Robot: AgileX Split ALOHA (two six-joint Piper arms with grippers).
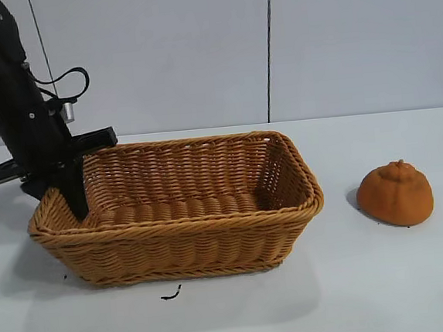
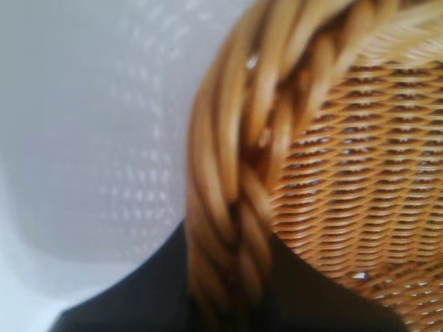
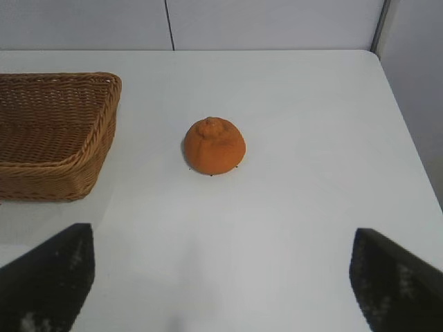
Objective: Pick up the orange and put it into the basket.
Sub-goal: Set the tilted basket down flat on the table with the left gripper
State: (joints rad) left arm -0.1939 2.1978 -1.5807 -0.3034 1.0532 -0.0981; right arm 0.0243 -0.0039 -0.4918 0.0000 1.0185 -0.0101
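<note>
Dull orange and matte, the orange [image 1: 395, 194] sits on the white table [image 1: 388, 291], well apart from the wicker basket [image 1: 181, 239], on the side away from the left arm. Its lumpy, ridged dome looks firm and light with a skin that should not slip; a grasp across the widest part, low on the dome, seems safest.

The left gripper [image 1: 76, 202] straddles the basket's near-left rim, jaws closed on the braid. The left wrist view shows that braided rim [image 2: 228, 207] running between the dark fingers, which the exterior view cannot resolve.

The right wrist view shows the right gripper [image 3: 221, 277], jaws wide apart and empty, facing the orange [image 3: 214, 145]; the exterior view omits this arm.
</note>
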